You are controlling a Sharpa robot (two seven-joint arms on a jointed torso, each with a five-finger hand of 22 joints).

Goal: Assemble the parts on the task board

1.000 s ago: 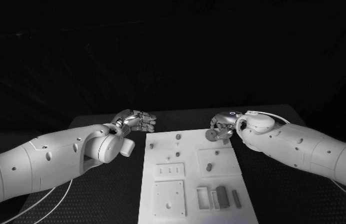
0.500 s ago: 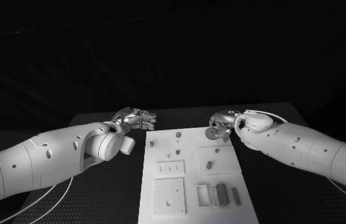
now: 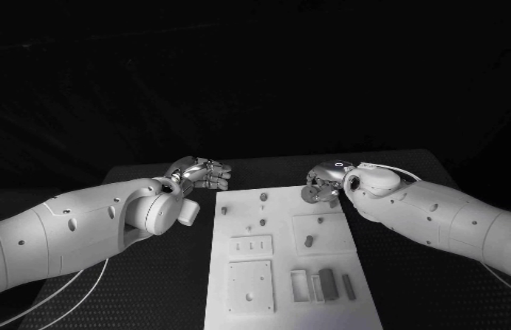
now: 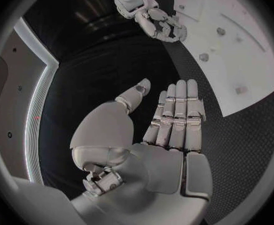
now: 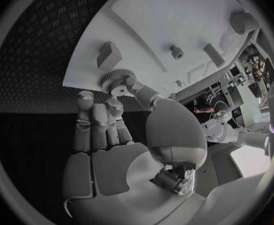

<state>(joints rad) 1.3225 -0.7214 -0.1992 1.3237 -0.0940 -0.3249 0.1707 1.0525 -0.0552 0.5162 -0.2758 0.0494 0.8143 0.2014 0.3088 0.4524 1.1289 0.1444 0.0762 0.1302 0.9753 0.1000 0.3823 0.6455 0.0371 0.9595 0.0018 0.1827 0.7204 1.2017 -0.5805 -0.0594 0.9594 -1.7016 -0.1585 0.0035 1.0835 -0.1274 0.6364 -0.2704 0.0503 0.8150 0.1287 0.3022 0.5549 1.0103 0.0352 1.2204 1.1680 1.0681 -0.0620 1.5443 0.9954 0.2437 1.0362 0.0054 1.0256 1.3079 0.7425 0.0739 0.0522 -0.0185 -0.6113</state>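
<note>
**Gear held over the far right corner of the board**

The left robot hand [image 3: 200, 175] is seen just beside the board's [image 3: 279, 300] far left corner, over the black worktop [image 3: 139, 175]. It carries nothing: in its wrist view the fingers [image 4: 177, 116] lie straight and close together, the thumb set apart.

On the board itself, small pegs [image 3: 263, 196] stand near the far edge, and a slim dark block [image 3: 328, 284] lies in the near right part, its long axis running from the near edge toward the far edge.

The right robot hand [image 3: 323, 183] is held at the board's far right corner. A small toothed gear [image 5: 116, 79] is pinched between its thumb and fingertips, above the board surface. The gear's flat face is turned roughly toward the head camera, so its axis is aslant to the board; exact tilt cannot be told.

The likely risks are judged as follows. The pinch covers little of the gear, so a slip could drop it onto the board or off the corner. If the gear is tilted when lowered, its bore could catch on a peg and jam.
</note>
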